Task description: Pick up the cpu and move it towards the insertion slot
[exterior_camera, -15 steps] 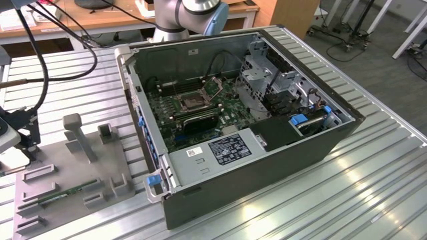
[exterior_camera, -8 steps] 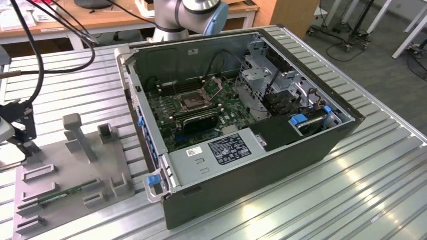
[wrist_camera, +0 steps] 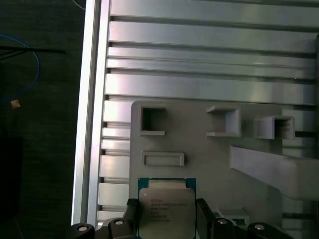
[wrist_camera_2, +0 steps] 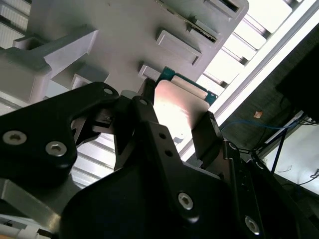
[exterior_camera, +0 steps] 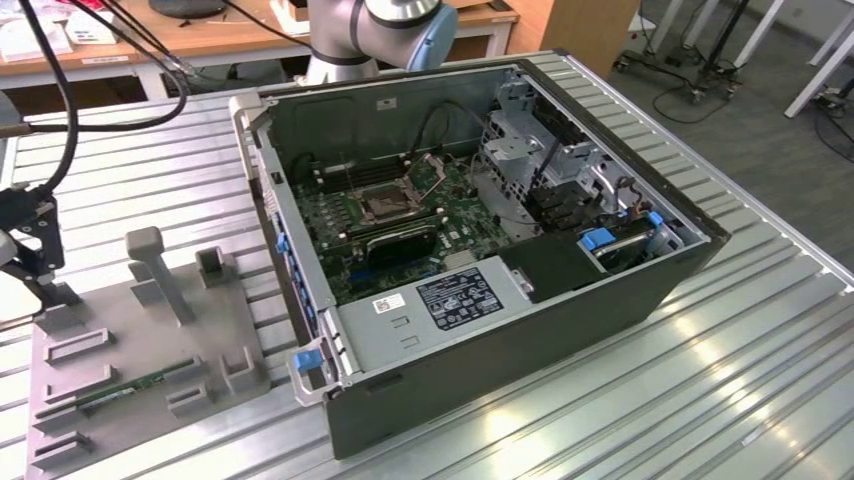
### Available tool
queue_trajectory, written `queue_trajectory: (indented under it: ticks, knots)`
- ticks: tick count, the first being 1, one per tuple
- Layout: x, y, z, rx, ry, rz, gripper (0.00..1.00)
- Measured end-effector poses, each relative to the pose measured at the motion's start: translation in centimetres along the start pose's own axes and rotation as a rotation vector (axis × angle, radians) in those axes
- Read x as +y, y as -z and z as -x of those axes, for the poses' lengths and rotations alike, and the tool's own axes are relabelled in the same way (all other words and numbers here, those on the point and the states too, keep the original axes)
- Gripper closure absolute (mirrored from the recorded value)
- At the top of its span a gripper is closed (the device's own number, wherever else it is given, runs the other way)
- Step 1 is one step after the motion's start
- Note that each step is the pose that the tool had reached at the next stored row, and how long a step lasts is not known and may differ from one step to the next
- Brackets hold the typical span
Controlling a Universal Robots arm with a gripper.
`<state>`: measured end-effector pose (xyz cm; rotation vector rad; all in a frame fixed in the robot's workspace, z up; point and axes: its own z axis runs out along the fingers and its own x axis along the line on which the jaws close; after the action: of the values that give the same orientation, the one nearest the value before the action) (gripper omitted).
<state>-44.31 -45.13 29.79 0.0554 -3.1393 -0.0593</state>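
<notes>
The cpu (wrist_camera: 167,204) is clamped by opposite edges between the jaws of the gripper (wrist_camera: 167,219), presumably sparing its face; the grey fixture (wrist_camera: 209,164) lies beneath them.

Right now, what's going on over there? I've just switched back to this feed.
The arm's gripper is up above the grey fixture, at the exterior view's left, with its fingers closed against two opposite edges of the cpu. The chip is lifted off the fixture. The insertion slot sits inside the open computer case, well away from the gripper.
</notes>
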Motion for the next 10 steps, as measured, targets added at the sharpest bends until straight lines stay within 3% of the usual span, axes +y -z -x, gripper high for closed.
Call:
queue_trajectory:
  ticks: [10]
  knots:
    - [0.00,0.02,0.00,-0.0001,0.000,0.0001,0.45]
